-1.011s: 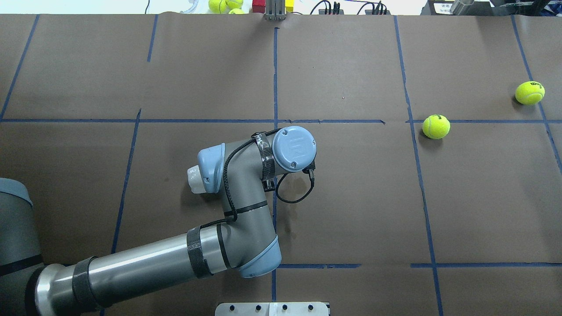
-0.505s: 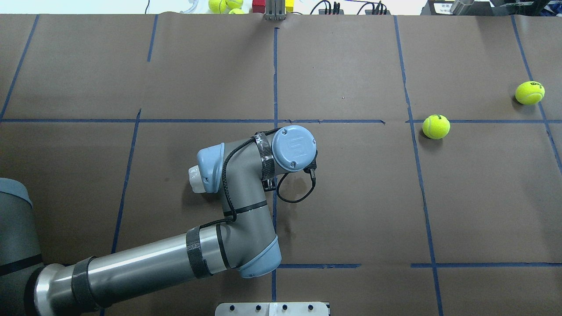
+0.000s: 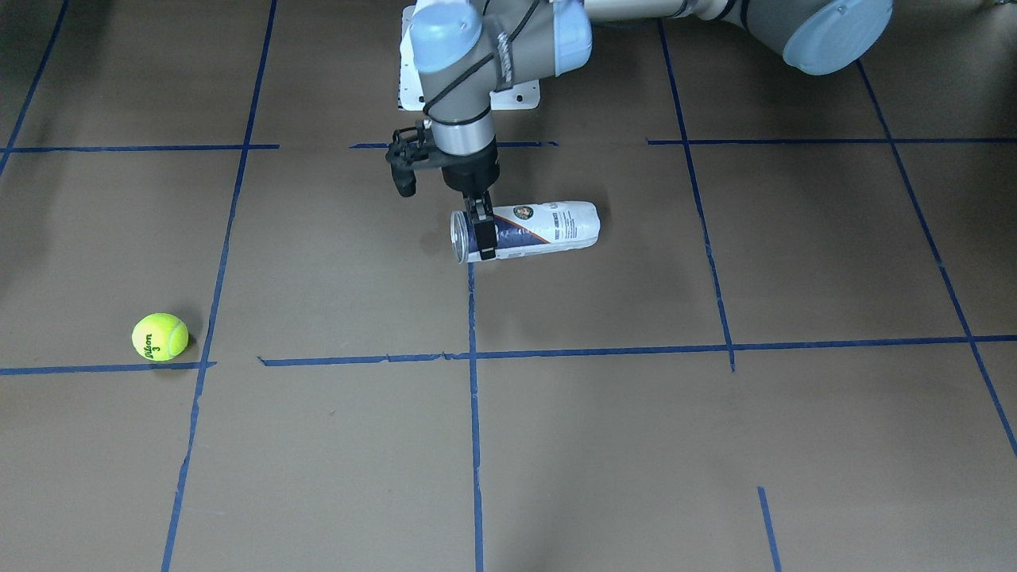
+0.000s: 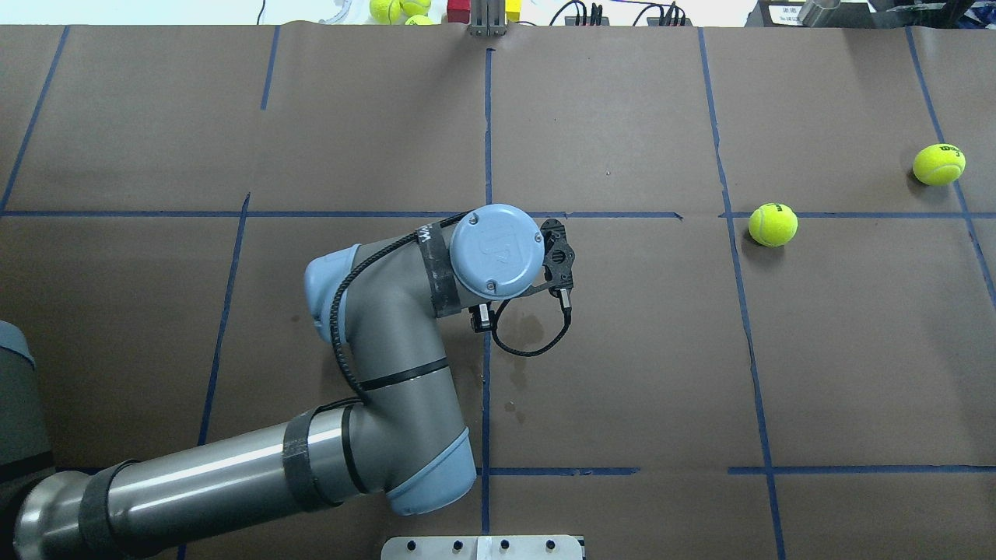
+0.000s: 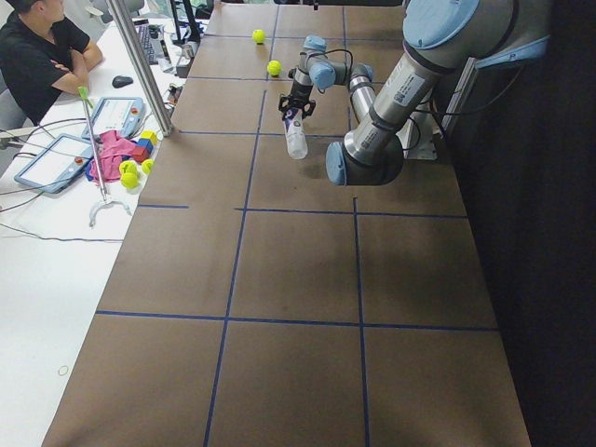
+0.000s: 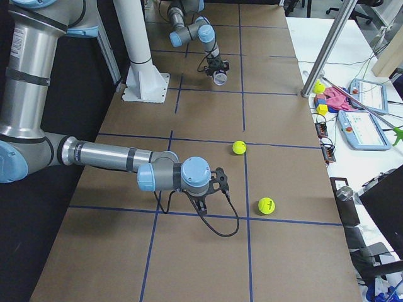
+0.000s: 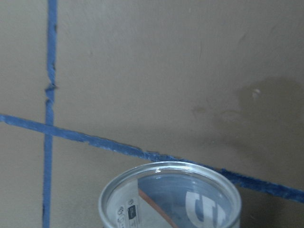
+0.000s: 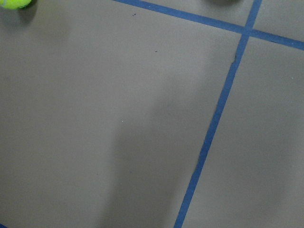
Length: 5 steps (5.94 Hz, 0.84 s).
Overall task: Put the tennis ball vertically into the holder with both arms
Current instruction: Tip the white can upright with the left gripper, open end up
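Two fuzzy yellow-green tennis balls rested on the brown paper-covered table (image 4: 622, 350), both well apart from the clear plastic cylindrical holder (image 3: 548, 226) with its navy and white label. The inner ball (image 4: 773, 225), lettered in black, sat just beside a blue tape line (image 4: 607, 215). The outer ball (image 4: 939, 164) lay farther toward the robot's right. The holder was held on its side in the air near the table's middle, its open mouth turned toward the robot's right. The left gripper (image 3: 481, 232) pointed down at a slight tilt, and its black fingers were clenched across the holder just behind the mouth. The right gripper (image 6: 203, 206) hung low over the paper near the outer ball without touching it. Whether its jaws were closed could not be told.
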Tool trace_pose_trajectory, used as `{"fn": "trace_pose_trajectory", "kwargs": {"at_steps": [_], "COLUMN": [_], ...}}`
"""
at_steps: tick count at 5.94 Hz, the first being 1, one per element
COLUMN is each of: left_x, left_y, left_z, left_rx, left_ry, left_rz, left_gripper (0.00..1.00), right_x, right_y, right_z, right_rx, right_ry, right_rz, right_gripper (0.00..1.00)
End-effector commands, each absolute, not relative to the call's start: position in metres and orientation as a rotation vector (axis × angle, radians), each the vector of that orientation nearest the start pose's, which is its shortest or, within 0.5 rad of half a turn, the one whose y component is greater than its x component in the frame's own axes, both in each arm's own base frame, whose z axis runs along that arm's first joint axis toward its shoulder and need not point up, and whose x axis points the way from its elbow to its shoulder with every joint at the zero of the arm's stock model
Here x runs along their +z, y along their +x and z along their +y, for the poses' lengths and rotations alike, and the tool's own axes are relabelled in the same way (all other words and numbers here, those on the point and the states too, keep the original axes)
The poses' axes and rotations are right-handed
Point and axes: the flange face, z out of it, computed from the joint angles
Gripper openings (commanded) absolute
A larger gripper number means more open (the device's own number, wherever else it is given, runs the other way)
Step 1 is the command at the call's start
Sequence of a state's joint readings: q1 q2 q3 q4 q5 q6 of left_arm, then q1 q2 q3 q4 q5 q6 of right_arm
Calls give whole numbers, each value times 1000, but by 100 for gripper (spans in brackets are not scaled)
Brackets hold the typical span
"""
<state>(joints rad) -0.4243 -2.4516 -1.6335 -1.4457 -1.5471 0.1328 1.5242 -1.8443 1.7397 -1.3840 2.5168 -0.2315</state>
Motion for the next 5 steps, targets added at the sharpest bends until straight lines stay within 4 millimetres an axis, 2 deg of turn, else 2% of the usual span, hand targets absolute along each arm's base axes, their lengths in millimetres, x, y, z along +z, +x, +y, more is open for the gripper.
{"fn": "trace_pose_trajectory", "kwargs": {"at_steps": [1, 2, 4, 5], "left_x": [86, 99, 92, 123], "left_y": [528, 518, 495, 491], "left_z": [-400, -393, -380, -376], "left_rx": [1062, 938, 740, 680], "left_ry": [1040, 1179, 1320, 1404], "left_rz": [580, 777, 1050, 1156], "left_gripper": [68, 69, 69, 69], "right_x": [647, 625, 573, 549], "right_y": [30, 23, 5, -2], "right_z": [-397, -410, -413, -422], "right_rx": [-297, -233, -149, -107], "right_ry": [192, 181, 165, 168], "right_rz": [-945, -952, -964, -961], "right_gripper": [100, 100, 100, 100]}}
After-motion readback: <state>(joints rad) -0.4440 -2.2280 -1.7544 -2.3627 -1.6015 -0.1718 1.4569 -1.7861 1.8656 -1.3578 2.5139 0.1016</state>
